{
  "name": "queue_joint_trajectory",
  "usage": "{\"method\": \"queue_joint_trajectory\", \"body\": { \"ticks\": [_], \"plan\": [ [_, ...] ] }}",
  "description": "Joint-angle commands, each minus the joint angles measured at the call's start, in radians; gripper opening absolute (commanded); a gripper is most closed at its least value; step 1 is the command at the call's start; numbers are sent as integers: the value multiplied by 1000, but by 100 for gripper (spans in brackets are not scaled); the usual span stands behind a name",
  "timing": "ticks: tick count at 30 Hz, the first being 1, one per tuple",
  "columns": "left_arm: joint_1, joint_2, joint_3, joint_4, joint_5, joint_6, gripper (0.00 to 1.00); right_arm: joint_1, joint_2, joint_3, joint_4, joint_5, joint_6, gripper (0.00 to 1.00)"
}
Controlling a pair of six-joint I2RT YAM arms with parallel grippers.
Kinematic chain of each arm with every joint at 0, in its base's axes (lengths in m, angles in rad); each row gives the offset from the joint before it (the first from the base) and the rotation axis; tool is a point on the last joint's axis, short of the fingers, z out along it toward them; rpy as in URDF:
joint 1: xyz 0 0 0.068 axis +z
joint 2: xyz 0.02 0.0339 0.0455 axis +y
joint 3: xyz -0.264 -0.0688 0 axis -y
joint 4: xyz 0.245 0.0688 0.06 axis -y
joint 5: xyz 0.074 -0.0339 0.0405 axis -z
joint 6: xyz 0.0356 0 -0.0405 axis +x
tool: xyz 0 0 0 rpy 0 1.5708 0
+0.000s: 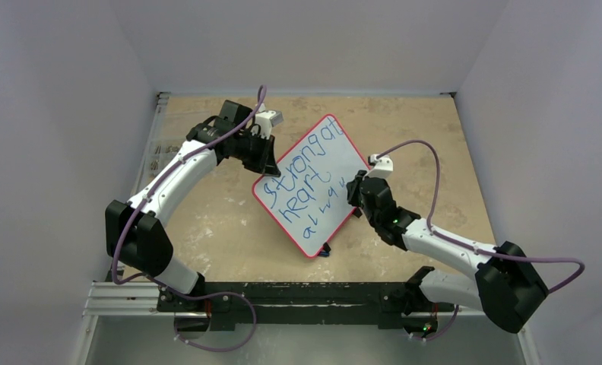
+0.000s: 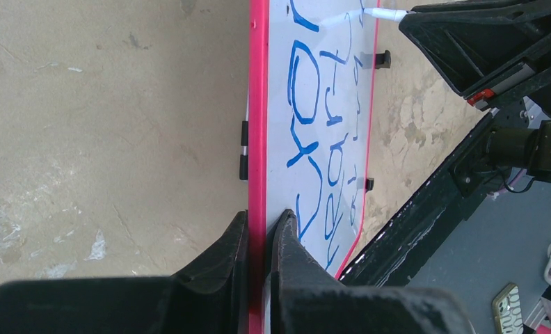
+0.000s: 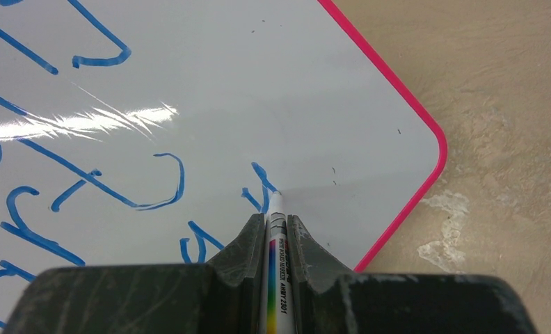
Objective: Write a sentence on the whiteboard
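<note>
The whiteboard, white with a red-pink frame, lies tilted on the table; it also shows in the left wrist view and the right wrist view. The sentence in blue letters reads "strong at heart" with a smaller third line below it. My left gripper is shut on the board's pink edge at its upper left. My right gripper is shut on a white marker. The marker's tip touches the board at the end of the third line of blue letters.
The beige tabletop surrounds the board. A black rail runs along the near edge with both arm bases. Grey walls close in the left, right and back. The board's black foot sticks out at its lower corner.
</note>
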State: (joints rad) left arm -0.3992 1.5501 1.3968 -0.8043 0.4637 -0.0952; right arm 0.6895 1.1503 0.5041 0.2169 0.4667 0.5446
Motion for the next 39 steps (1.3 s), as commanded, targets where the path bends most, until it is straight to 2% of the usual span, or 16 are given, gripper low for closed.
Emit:
{"method": "queue_joint_trajectory", "body": {
  "ticks": [1, 29, 39],
  "plan": [
    [23, 22, -7, -115, -370, 126, 0, 4, 19, -30, -75, -96, 69, 0],
    [24, 20, -7, -116, -370, 126, 0, 67, 31, -18, -117, -223, 138, 0],
    [23, 22, -6, -115, -382, 123, 0, 66, -68, 82, -165, -153, 71, 0]
  ]
}}
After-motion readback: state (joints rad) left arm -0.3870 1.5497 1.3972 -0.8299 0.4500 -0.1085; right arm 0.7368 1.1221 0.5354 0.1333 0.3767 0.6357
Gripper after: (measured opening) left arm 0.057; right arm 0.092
